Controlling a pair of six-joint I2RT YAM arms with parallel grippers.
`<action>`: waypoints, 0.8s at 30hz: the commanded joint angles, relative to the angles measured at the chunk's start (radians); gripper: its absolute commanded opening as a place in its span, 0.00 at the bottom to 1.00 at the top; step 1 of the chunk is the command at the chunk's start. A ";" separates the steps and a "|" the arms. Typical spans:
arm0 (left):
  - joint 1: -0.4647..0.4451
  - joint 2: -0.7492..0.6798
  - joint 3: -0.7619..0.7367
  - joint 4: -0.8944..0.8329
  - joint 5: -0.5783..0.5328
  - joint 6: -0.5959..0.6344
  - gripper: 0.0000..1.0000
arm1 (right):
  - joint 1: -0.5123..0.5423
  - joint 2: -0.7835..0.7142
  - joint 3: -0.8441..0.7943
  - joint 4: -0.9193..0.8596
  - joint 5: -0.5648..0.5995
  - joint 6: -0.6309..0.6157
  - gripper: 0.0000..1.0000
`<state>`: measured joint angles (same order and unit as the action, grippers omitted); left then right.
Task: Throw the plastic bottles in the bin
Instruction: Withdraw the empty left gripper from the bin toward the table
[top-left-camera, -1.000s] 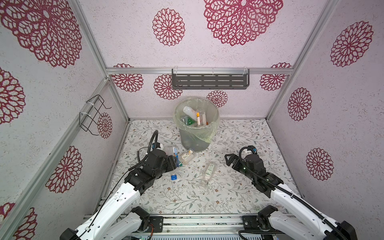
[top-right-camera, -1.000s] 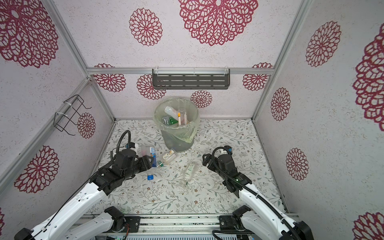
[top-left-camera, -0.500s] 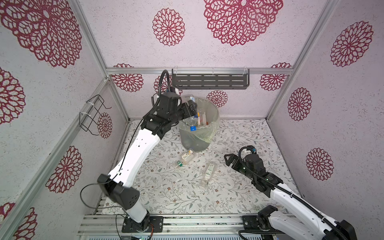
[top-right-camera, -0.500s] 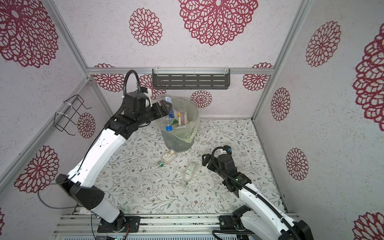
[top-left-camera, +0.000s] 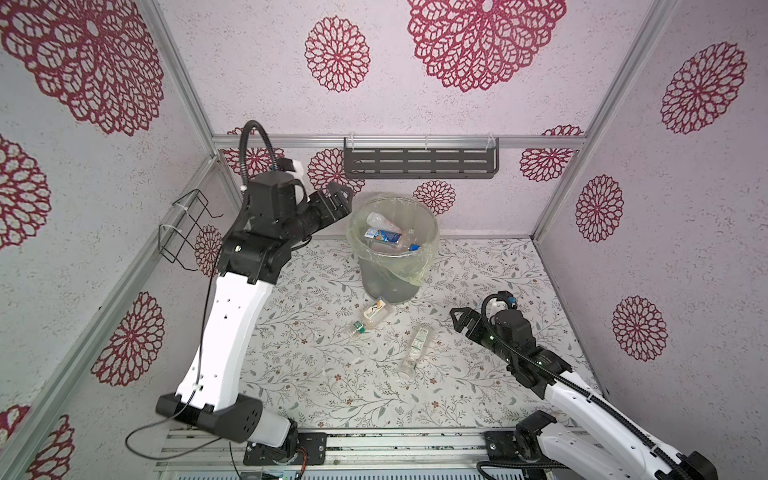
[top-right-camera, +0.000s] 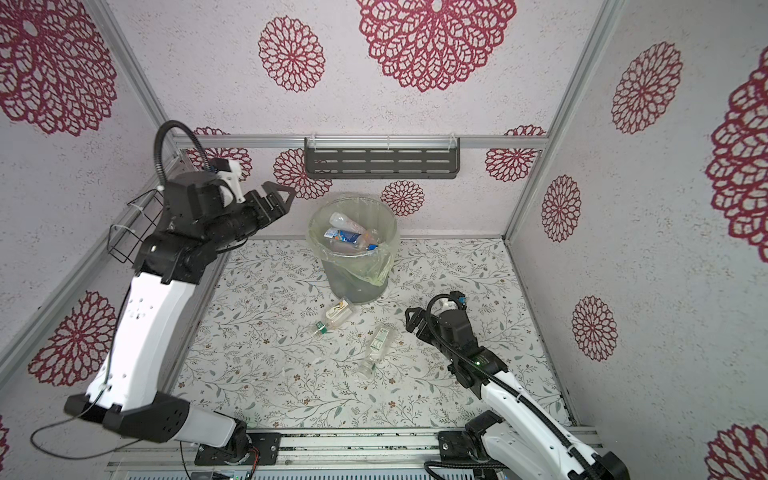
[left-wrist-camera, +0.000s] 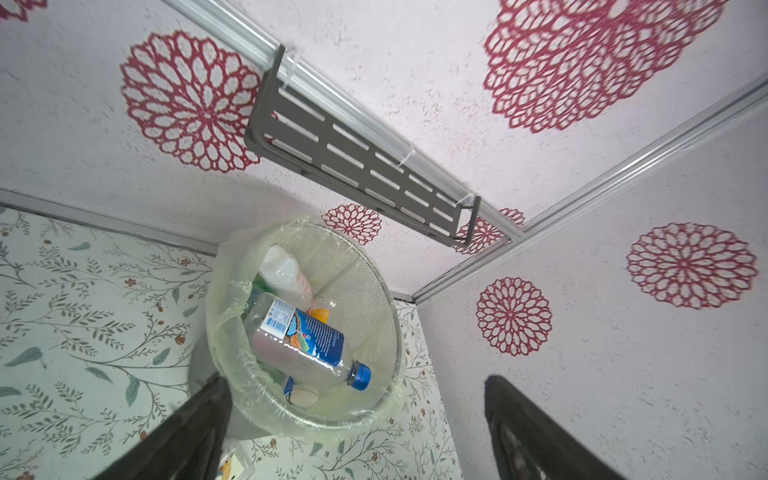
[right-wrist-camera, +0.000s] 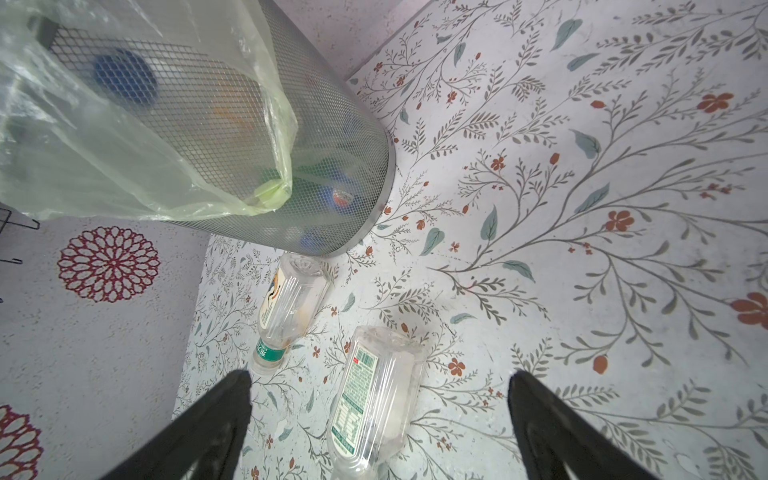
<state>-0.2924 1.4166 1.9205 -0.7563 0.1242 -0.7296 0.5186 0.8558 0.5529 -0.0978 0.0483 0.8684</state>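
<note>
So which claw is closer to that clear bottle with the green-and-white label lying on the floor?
The right. The right gripper hangs open low beside the bottle, a short way off; the left gripper is raised by the rim of the bin, much farther away.

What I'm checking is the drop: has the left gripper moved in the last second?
Yes. The left gripper rose from the floor before the bin to beside its rim, nearer the shelf.

White arms (top-left-camera: 232, 332), black joints (top-left-camera: 249, 253), ribbed cables (top-left-camera: 253, 123)
</note>
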 joint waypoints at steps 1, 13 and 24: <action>0.016 -0.038 -0.133 0.011 0.020 0.028 0.97 | -0.006 0.001 0.009 -0.001 0.005 0.011 0.99; 0.070 -0.193 -0.466 0.061 0.048 0.034 0.97 | -0.005 0.021 0.023 -0.031 0.017 0.059 0.99; 0.072 -0.272 -0.704 0.145 0.099 0.014 0.97 | -0.006 0.019 -0.033 0.009 -0.002 0.144 0.99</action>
<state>-0.2279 1.1564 1.2575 -0.6579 0.2028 -0.7116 0.5179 0.8772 0.5327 -0.1177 0.0483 0.9737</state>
